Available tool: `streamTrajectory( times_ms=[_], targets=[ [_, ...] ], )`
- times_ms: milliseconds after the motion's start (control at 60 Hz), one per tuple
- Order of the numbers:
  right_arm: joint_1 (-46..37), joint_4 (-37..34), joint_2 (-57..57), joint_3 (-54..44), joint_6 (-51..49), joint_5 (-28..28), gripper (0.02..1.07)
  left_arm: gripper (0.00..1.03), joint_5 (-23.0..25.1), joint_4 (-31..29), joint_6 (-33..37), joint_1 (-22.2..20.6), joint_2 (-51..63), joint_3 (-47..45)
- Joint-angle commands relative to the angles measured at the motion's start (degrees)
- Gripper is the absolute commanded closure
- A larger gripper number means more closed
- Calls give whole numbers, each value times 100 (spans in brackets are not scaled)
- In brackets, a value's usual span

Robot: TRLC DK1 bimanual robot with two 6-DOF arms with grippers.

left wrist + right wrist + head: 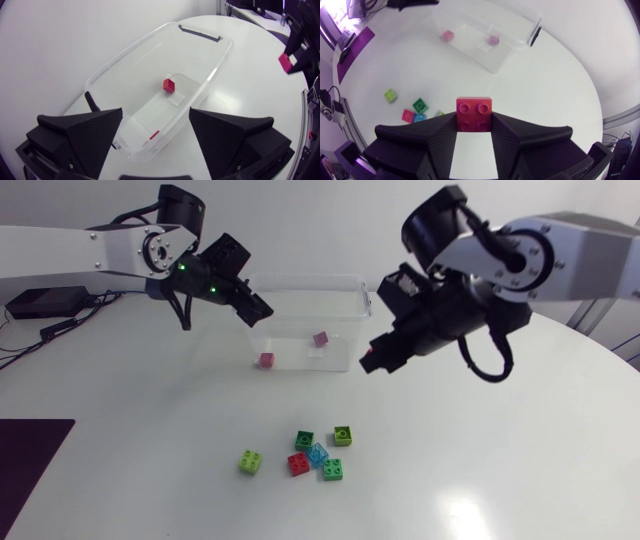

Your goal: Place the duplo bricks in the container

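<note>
Clock directions are as seen in the head view.

Table point(520, 460): white, round. A dark mat point(30, 470) lies at its 8 o'clock edge.

Left arm point(90, 252) comes in from 9 o'clock and right arm point(570, 255) from 3 o'clock. Both are raised off the table.

Container point(355, 300): clear tub at the table's 12 o'clock, long side across the view, no lid on it.

Left gripper point(155, 114): fingers spread wide with nothing between them. It sits over the container's 10 o'clock corner and looks down the length of the tub.

Right gripper point(474, 126): clamped from both sides on the held red brick point(474, 113), studs toward the camera. It is just outside the container's end wall, at about its 4 o'clock, off the table surface.

In the container:
- pink brick point(266, 360) near the front wall, at 7 o'clock
- red brick point(320, 338) around mid-floor, at 2 o'clock from the pink one

Loose on the table, at 6 o'clock from the container and well apart from it:
- tight cluster: dark green brick point(304, 440), blue brick point(317, 454), loose red brick point(298, 464), mid green brick point(333, 470)
- olive-green brick point(342, 435) just off the cluster at 1 o'clock
- lime brick point(250, 462) on its own at the cluster's 9 o'clock
</note>
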Motion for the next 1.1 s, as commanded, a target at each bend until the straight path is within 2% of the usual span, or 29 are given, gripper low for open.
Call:
streamTrajectory(
  times_ms=[0, 417, 750, 1017, 1050, 1083],
  targets=[
    [-133, -73, 127, 422, 77, 61, 81, 8, 3, 167, -9, 110, -602, -509],
    [-273, 24, 1367, 1898, 121, 52, 80, 7, 302, -70, 642, 225, -2413, -2522],
    [-388, -29, 2281, 2988, 130, 52, 80, 7, 328, -176, 1371, -92, -3072, -4104],
    [-502, -20, 2799, 3524, 174, 43, 79, 7, 328, -53, 1547, -434, -3098, -4860],
    [-511, -29, 2870, 3603, 174, 52, 76, 7, 328, 18, 1538, -487, -3089, -4939],
    [-528, -38, 2957, 3673, 174, 61, 70, 7, 328, 70, 1538, -540, -3089, -5018]
  ],
)
